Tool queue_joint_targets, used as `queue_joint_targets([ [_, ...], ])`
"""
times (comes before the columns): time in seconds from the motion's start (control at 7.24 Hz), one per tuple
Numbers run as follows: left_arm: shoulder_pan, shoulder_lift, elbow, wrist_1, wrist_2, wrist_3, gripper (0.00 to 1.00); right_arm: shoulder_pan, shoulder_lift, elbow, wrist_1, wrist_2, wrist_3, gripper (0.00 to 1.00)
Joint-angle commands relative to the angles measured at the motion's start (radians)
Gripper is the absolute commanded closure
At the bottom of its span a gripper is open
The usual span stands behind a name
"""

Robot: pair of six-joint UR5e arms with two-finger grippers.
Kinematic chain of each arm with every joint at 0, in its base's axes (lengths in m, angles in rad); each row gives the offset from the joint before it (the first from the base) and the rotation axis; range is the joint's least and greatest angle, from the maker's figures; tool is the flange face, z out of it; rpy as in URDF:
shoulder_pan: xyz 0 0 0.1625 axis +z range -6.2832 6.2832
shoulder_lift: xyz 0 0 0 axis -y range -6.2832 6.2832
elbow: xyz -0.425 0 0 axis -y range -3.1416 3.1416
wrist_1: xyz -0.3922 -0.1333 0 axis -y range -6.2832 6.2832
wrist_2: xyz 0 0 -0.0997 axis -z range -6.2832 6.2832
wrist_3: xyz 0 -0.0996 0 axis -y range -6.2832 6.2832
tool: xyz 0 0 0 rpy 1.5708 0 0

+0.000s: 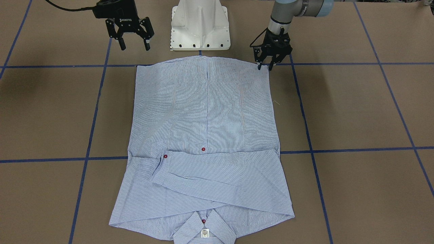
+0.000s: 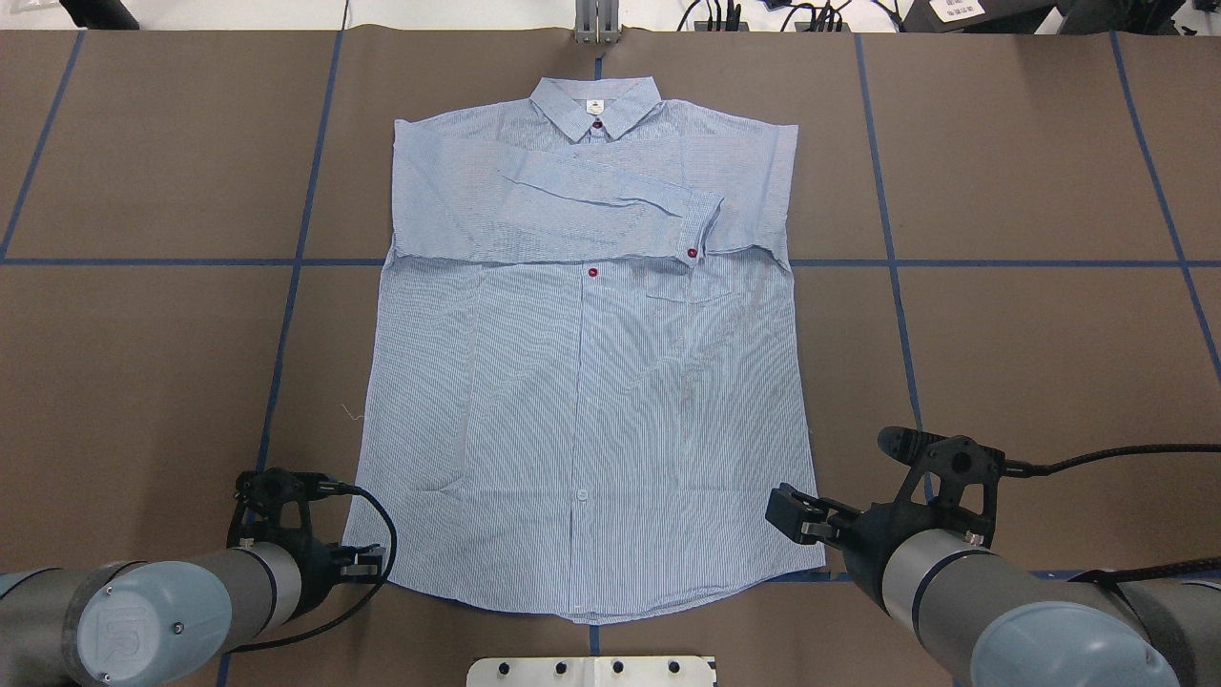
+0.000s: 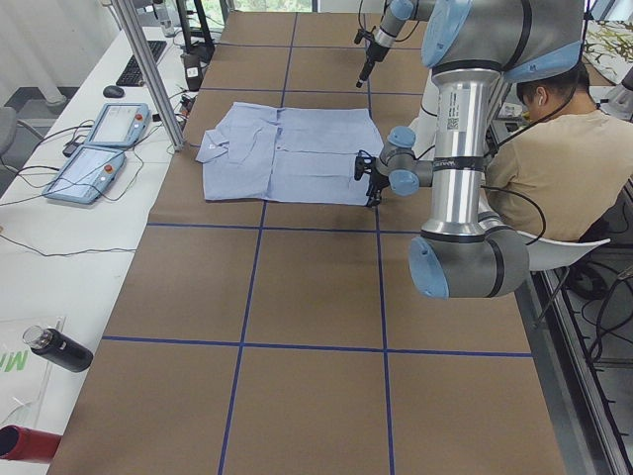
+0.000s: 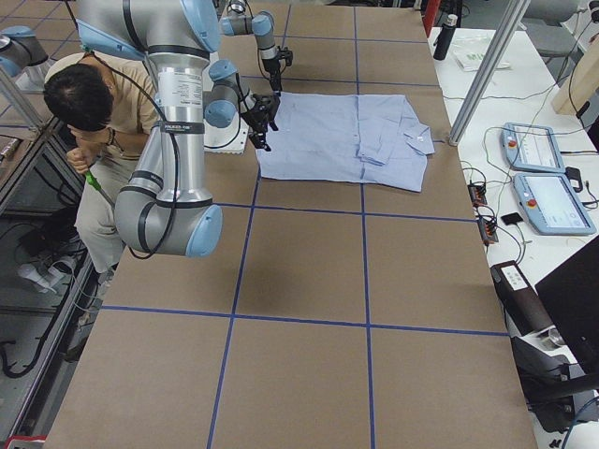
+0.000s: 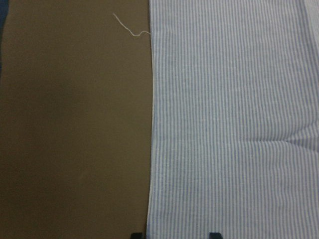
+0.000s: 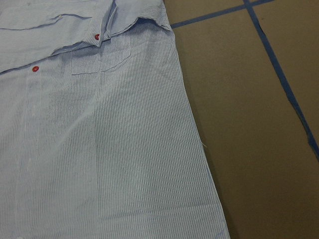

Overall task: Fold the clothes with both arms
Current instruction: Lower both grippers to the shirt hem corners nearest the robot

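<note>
The shirt (image 1: 206, 112) lies flat and front up in the middle of the bench (image 1: 356, 108), with its collar (image 1: 203, 232) at the end far from the robot and its hem (image 1: 203, 58) next to the robot's base. Both sleeves (image 1: 217, 176) are folded in across the chest, and one cuff (image 1: 159, 169) lies on top, so the sleeve step looks done. The body is at full length, with no crosswise fold yet. By my reckoning the job is about half done at most: the hem has to go up toward the collar, and perhaps a further fold after that. The left tool (image 1: 265, 66) is low at the hem corner on its side. It is released, and the wrist view shows its fingertips (image 5: 135, 235) apart, astride the shirt's side edge, with nothing pinched. The right tool (image 1: 134, 44) is spread wide and empty, and it hangs just off the other hem corner, clear of the cloth. Taking hold of both hem corners seems to be the step in hand.
</note>
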Motion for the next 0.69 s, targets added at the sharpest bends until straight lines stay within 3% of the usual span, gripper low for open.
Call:
queue_joint_targets([
  [0.0, 0.017, 0.001, 0.0, 0.006, 0.0, -0.001, 0.64, -0.004, -0.001, 0.0, 0.0, -0.001, 0.002, 0.0],
  [0.14, 0.018, 0.001, -0.001, 0.006, 0.0, -0.003, 0.69, -0.006, -0.001, 0.0, 0.0, -0.001, 0.002, 0.0],
  [0.41, 0.02, 0.001, -0.001, 0.006, 0.0, -0.009, 0.93, -0.012, -0.006, 0.0, 0.0, -0.001, 0.002, 0.0],
  [0.55, 0.021, 0.001, -0.006, 0.006, 0.002, -0.041, 1.0, -0.021, -0.01, 0.0, 0.001, -0.003, 0.005, 0.0],
])
